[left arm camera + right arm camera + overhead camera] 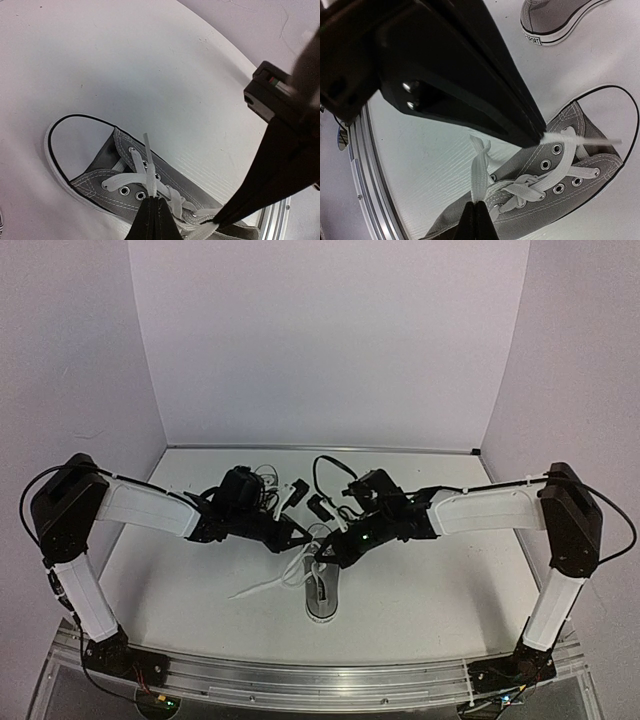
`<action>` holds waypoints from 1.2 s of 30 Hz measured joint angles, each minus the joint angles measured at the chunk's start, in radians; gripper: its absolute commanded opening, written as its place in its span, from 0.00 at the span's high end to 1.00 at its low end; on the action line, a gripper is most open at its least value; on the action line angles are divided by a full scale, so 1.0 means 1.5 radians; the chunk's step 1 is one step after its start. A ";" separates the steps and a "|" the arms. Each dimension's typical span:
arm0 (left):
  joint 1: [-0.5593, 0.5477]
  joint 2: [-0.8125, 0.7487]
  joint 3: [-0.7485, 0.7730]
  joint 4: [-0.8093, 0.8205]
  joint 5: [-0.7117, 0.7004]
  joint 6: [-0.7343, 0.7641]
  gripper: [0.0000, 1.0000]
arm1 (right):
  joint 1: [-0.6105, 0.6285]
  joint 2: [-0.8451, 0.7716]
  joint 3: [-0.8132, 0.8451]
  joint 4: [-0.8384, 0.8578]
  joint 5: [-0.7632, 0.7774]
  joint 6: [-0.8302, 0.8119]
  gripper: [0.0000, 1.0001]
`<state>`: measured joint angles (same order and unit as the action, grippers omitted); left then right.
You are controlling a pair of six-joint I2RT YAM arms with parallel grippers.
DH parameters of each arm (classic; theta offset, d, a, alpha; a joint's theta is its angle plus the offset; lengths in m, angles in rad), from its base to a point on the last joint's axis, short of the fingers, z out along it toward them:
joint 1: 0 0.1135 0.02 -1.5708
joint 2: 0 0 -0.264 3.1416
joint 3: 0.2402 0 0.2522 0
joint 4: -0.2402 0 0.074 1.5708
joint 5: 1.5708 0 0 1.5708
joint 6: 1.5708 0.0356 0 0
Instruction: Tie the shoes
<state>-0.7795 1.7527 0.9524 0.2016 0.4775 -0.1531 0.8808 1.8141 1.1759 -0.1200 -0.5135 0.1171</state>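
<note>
Working the near grey sneaker (322, 595), centre front of the table (450, 590). Pinching one white lace (148, 160) in the left gripper (150, 205), clamped fully shut; gripping a lace loop (479, 170) in the right gripper (477, 212), equally closed. No bow yet, probably mid-knot. Farther back, second sneaker (560, 17) waiting.

We see what appears to be a robotics lab cell: plain white panels (320, 340) enclose a white table (430, 590), with left arm (150, 508) and right arm (490, 510) bolted to an aluminium rail (320, 680).
</note>
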 measured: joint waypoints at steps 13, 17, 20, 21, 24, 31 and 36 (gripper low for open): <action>0.000 0.031 -0.028 -0.006 0.145 0.055 1.00 | 0.001 -0.015 -0.007 0.007 0.016 -0.011 1.00; 0.000 0.031 -0.053 -0.006 0.183 0.063 1.00 | 0.001 -0.015 -0.010 0.008 0.021 -0.011 1.00; 0.000 0.030 -0.065 -0.005 0.207 0.068 1.00 | 0.001 -0.015 -0.010 0.009 0.024 -0.011 1.00; 0.000 0.030 -0.067 -0.005 0.215 0.069 1.00 | 0.001 -0.015 -0.010 0.009 0.025 -0.010 1.00; 0.000 0.029 -0.069 -0.003 0.238 0.071 1.00 | 0.001 -0.015 -0.010 0.009 0.025 -0.010 1.00; 0.000 0.026 -0.069 0.023 0.298 0.076 1.00 | 0.001 -0.015 -0.010 0.009 0.026 -0.009 0.99; -0.001 0.026 -0.069 0.028 0.334 0.085 1.00 | 0.001 -0.015 -0.010 0.009 0.032 -0.008 0.99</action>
<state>-0.7816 1.7924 0.8482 0.2440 0.9787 -0.0254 0.8822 1.7920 1.1606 -0.1059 -0.4656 0.1051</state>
